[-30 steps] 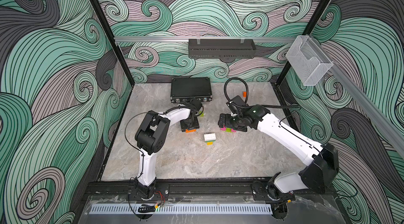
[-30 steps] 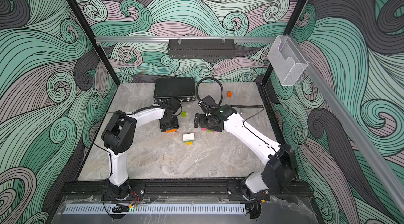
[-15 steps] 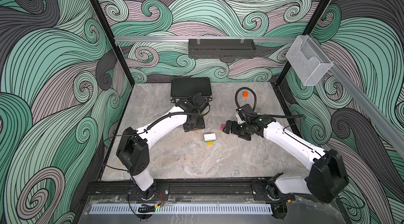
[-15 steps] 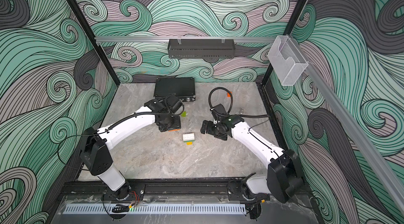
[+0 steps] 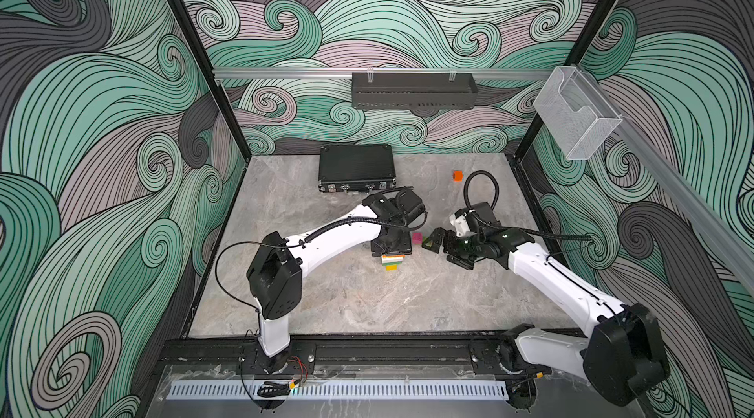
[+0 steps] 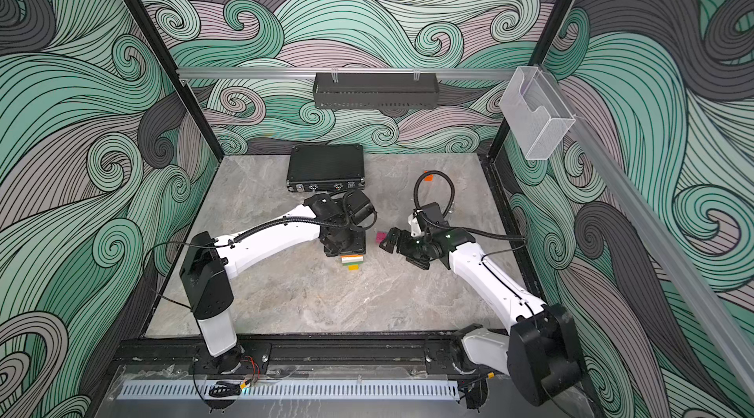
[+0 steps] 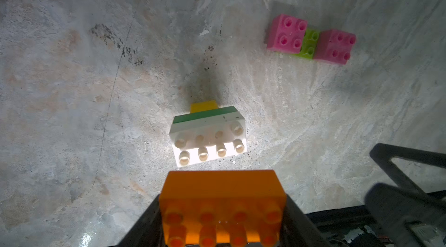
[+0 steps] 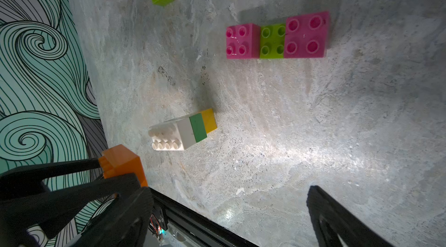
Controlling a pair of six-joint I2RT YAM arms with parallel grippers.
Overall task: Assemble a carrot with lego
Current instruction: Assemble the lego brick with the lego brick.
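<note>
Carrot [image 7: 209, 141]: white, green, yellow bands.

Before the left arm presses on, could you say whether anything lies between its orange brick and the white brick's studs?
Nothing visible does: only bare table shows between the orange brick and the white brick; the pink bricks lie aside.

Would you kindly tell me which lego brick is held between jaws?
The oblong orange brick, clamped by the left gripper; the others lie free on the table.
</note>
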